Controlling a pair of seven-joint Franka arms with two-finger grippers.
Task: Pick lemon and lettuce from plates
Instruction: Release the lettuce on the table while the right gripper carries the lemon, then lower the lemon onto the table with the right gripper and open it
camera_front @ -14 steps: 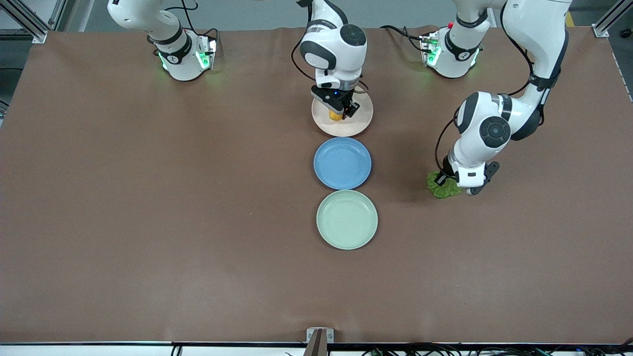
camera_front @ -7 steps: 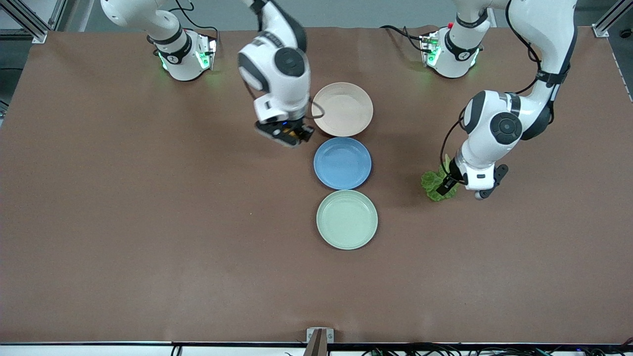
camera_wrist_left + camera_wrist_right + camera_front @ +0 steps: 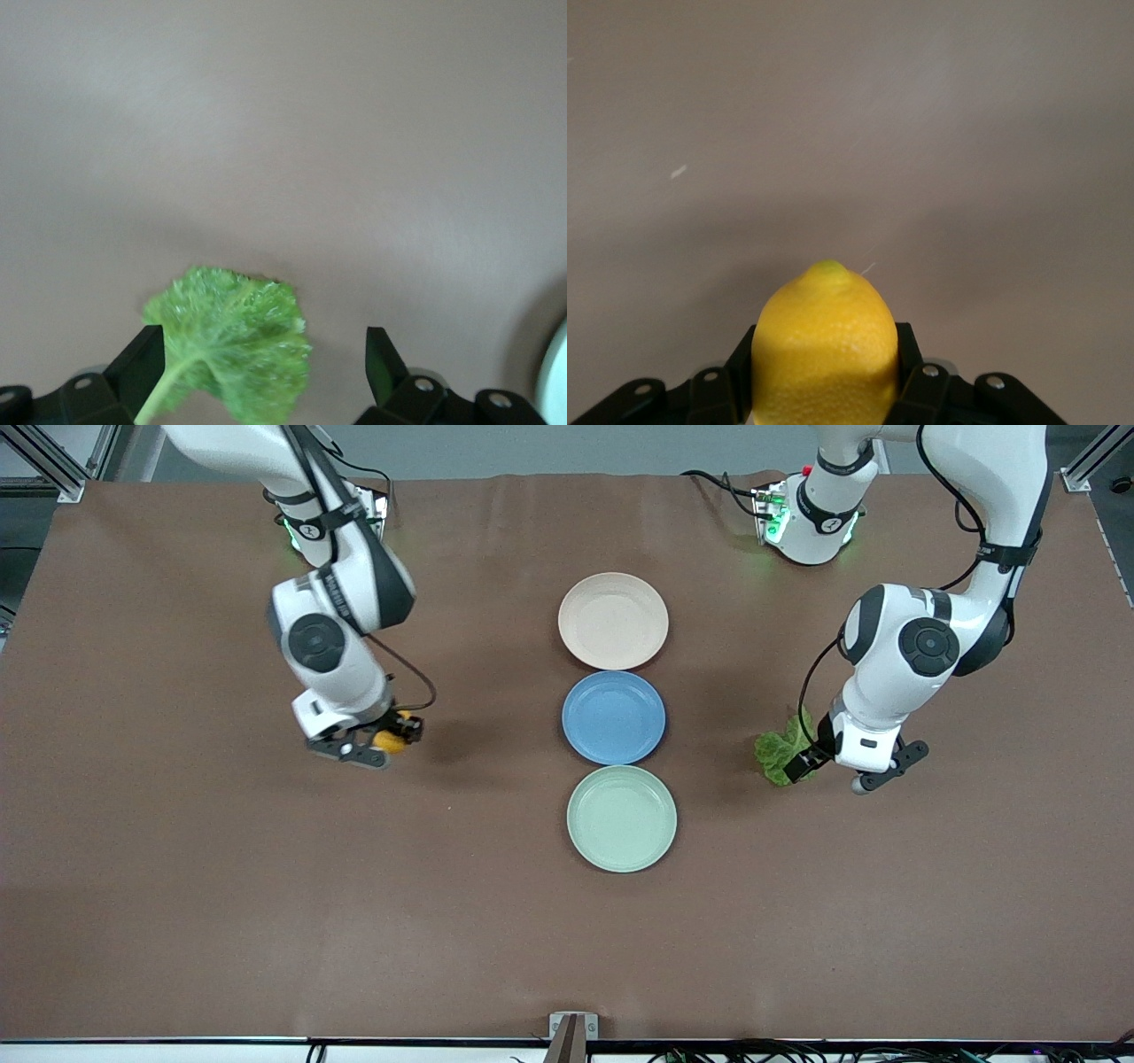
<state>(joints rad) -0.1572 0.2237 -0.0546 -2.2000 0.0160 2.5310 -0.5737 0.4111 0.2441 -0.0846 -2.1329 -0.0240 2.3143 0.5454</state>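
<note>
Carrying the lemon (image 3: 391, 738) off the beige-pink plate (image 3: 613, 621), right gripper (image 3: 376, 744) now hangs over bare table.
Left wrist view alone shows left gripper (image 3: 828, 769) spread, lettuce (image 3: 231, 342) on the table below it; right wrist view shows fingers clamping lemon.

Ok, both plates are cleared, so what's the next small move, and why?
Probably lower the right gripper and set the lemon on the bare table. It is shut on the lemon over open table, clear of the pink plate. The left gripper is open, the lettuce lying on the table below it, away from the green plate.
</note>
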